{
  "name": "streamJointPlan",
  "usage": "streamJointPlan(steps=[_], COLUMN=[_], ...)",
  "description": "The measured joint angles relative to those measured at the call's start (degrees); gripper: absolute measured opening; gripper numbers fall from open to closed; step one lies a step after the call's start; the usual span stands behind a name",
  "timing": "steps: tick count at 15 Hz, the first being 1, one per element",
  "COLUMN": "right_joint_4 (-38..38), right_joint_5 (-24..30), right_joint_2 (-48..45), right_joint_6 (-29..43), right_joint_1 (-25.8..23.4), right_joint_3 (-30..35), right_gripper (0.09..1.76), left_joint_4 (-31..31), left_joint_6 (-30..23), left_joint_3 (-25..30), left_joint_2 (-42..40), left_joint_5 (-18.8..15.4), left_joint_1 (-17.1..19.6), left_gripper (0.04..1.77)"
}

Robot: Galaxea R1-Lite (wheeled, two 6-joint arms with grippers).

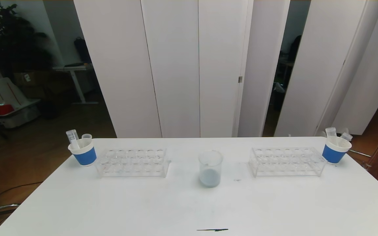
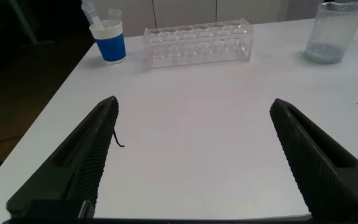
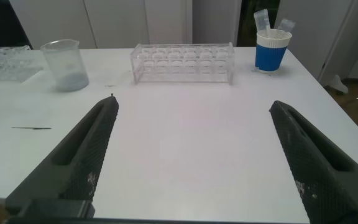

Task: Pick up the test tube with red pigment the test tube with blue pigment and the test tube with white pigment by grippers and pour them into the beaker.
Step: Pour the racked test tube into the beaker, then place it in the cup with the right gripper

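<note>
Both the left gripper (image 2: 194,155) and right gripper (image 3: 194,155) gape wide, empty, over the tabletop's near edge, while the beaker (image 1: 210,168), thin, slippery, breakable glass, stands mid-table.

White table (image 1: 189,203), beaker (image 1: 210,168) (centre), two racks (image 1: 133,163), two cups (image 1: 82,152)
</note>
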Motion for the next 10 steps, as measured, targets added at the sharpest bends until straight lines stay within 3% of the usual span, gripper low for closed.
streamJointPlan(steps=[4, 6, 10], right_joint_4=[-0.16, -0.06, -0.35], right_joint_5=[-0.63, -5.08, -4.82], right_joint_2=[-0.27, -0.29, -0.29], right_joint_6=[0.06, -1.73, -3.34], right_joint_1=[0.00, 0.00, -0.07], right_joint_3=[1.76, 2.11, 2.95], right_gripper=[1.74, 1.74, 1.74], left_joint_4=[0.00, 0.02, 0.00], left_joint_6=[0.00, 0.00, 0.00], left_joint_3=[0.00, 0.00, 0.00], left_joint_2=[0.00, 0.00, 0.00], left_joint_5=[-0.01, -0.01, -0.01], left_joint_1=[0.00, 0.00, 0.02], left_gripper=[1.74, 1.74, 1.74])
